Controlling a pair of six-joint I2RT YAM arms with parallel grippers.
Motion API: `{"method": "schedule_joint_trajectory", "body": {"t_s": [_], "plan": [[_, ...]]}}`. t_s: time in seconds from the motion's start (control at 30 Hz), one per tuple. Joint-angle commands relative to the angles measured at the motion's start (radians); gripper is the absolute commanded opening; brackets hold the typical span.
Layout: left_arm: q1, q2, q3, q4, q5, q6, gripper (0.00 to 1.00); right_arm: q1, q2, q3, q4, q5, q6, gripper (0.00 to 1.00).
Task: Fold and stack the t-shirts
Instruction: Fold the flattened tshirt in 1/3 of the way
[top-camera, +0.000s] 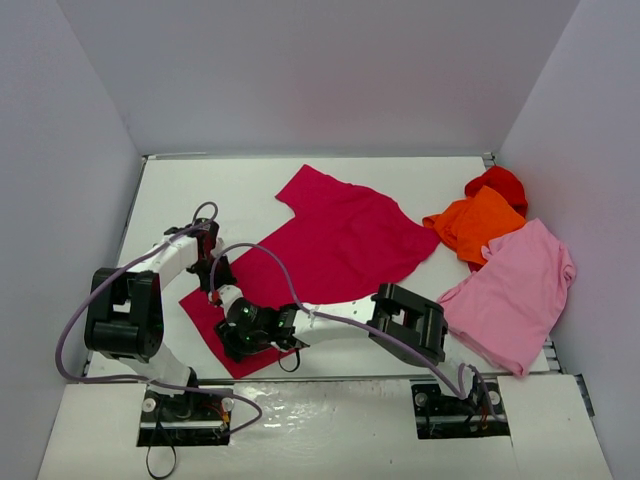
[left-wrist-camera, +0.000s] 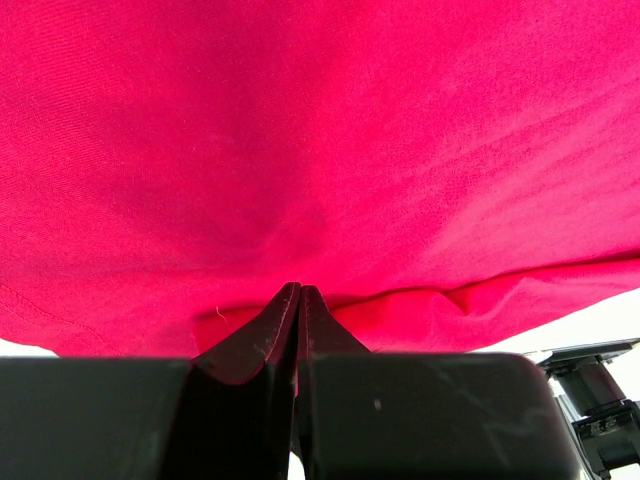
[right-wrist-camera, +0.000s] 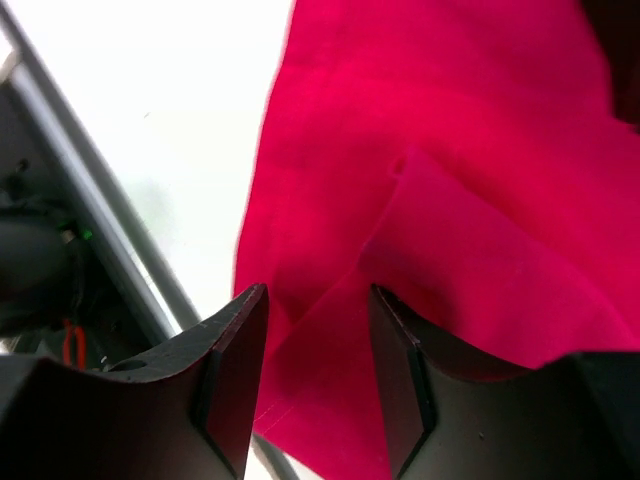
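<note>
A white table (top-camera: 200, 190) stood between plain grey walls (top-camera: 320, 70). The big crimson shirt (top-camera: 340, 240) lay spread across the middle, one corner reaching the near edge. The orange shirt (top-camera: 480, 225), the red shirt (top-camera: 498, 183) and the pink shirt (top-camera: 515, 295) lay bunched at the right. The left gripper (left-wrist-camera: 298, 292) was pressed together at the crimson hem; whether it had caught any cloth could not be told. The right gripper (right-wrist-camera: 317, 290) hung spread over the near corner.
</note>
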Motion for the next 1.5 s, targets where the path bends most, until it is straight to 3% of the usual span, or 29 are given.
{"method": "schedule_joint_trajectory", "body": {"t_s": [0.0,0.2,0.33,0.57,0.67,0.73,0.8,1.17,1.2,1.3,1.47], "plan": [[-0.008,-0.050,0.028,-0.022,0.008,0.019,0.00,0.010,-0.025,0.048,-0.027,0.182,0.022,0.41],[-0.010,-0.058,0.019,-0.013,0.016,0.018,0.00,0.017,0.002,0.105,-0.115,0.323,0.048,0.37],[-0.011,-0.060,0.015,-0.013,0.019,0.021,0.00,0.021,0.006,0.117,-0.123,0.352,0.058,0.30],[-0.011,-0.066,0.014,-0.010,0.028,0.024,0.00,0.021,0.037,0.151,-0.148,0.357,0.054,0.29],[-0.012,-0.066,0.013,-0.008,0.032,0.024,0.00,0.021,0.042,0.158,-0.148,0.355,0.050,0.20],[-0.011,-0.066,0.012,-0.006,0.033,0.024,0.00,0.021,0.048,0.163,-0.149,0.352,0.047,0.02],[-0.011,-0.064,0.012,-0.004,0.037,0.027,0.00,0.021,0.050,0.168,-0.151,0.341,0.042,0.00],[-0.013,-0.060,0.013,0.003,0.048,0.032,0.00,0.051,-0.047,0.137,-0.163,0.304,0.010,0.00],[-0.012,-0.060,0.013,0.003,0.048,0.032,0.00,0.052,-0.051,0.138,-0.171,0.304,0.020,0.05],[-0.013,-0.060,0.010,0.005,0.051,0.032,0.00,0.052,-0.039,0.163,-0.190,0.305,0.042,0.32],[-0.013,-0.058,0.009,0.007,0.054,0.033,0.00,0.051,-0.003,0.205,-0.192,0.354,0.056,0.39]]}}
